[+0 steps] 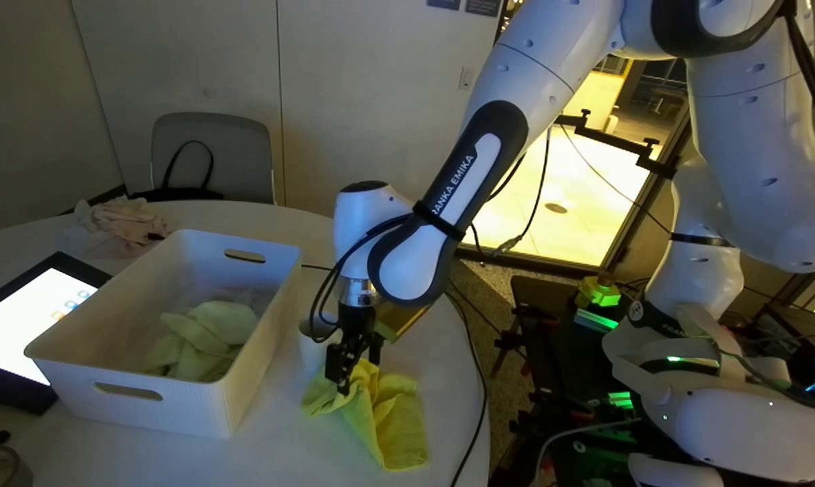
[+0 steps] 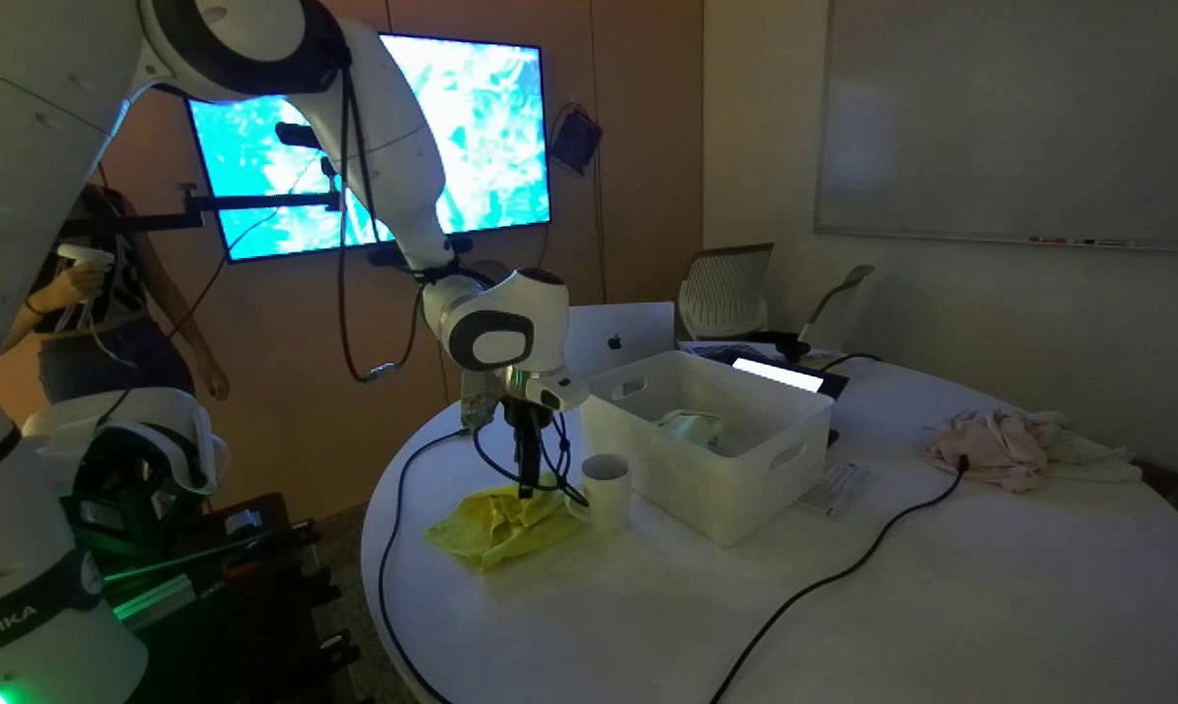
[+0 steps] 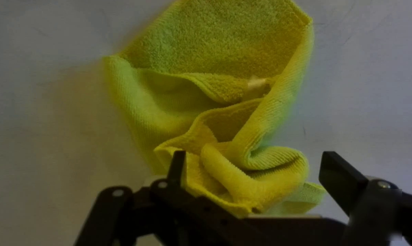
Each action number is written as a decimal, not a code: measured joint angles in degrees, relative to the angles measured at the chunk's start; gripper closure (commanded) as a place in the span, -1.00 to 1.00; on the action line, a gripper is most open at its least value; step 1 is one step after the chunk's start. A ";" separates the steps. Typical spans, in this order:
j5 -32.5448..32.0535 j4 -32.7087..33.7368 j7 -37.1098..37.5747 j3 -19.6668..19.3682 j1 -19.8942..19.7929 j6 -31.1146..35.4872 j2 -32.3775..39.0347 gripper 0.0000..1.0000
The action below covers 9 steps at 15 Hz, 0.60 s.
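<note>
A crumpled yellow cloth (image 3: 226, 44) lies on the white table, its near end bunched into folds. My gripper (image 3: 253, 160) stands open over those folds, one finger (image 3: 177, 167) against or just above the left edge and the other (image 3: 341, 181) off to the right over bare table. Whether either finger touches the fabric I cannot tell. In an exterior view the gripper (image 1: 358, 372) points down at the cloth (image 1: 397, 419); it looks the same in an exterior view, gripper (image 2: 527, 489) over cloth (image 2: 501, 533). A white mug (image 2: 608, 497) stands close beside the gripper, partly hidden behind it elsewhere.
A white bin (image 1: 184, 411) holding pale yellow-green cloth (image 1: 211, 331) stands beside the mug. Past it are a lit tablet (image 1: 25, 325), a laptop (image 2: 620, 337) and pinkish cloths (image 2: 999, 450). A black cable (image 2: 843, 572) crosses the table; another (image 2: 388, 567) runs along its edge.
</note>
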 measured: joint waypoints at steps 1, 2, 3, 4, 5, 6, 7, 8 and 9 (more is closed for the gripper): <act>0.00 0.51 -0.06 0.00 0.00 0.29 0.63 -0.47; 0.00 1.02 -0.10 0.01 0.01 0.72 1.23 -0.37; 0.00 1.56 -0.14 0.01 0.04 1.08 1.80 -0.17; 0.00 2.08 -0.15 0.01 0.08 1.26 2.35 -0.02; 0.00 2.59 -0.15 0.01 0.13 1.39 2.81 0.13; 0.00 3.07 -0.17 0.03 0.19 1.47 3.18 0.30; 0.00 3.45 -0.22 0.10 0.23 1.53 3.42 0.43; 0.00 3.73 -0.37 0.24 0.26 1.55 3.47 0.61; 0.00 3.99 -0.56 0.45 0.29 1.57 3.44 0.74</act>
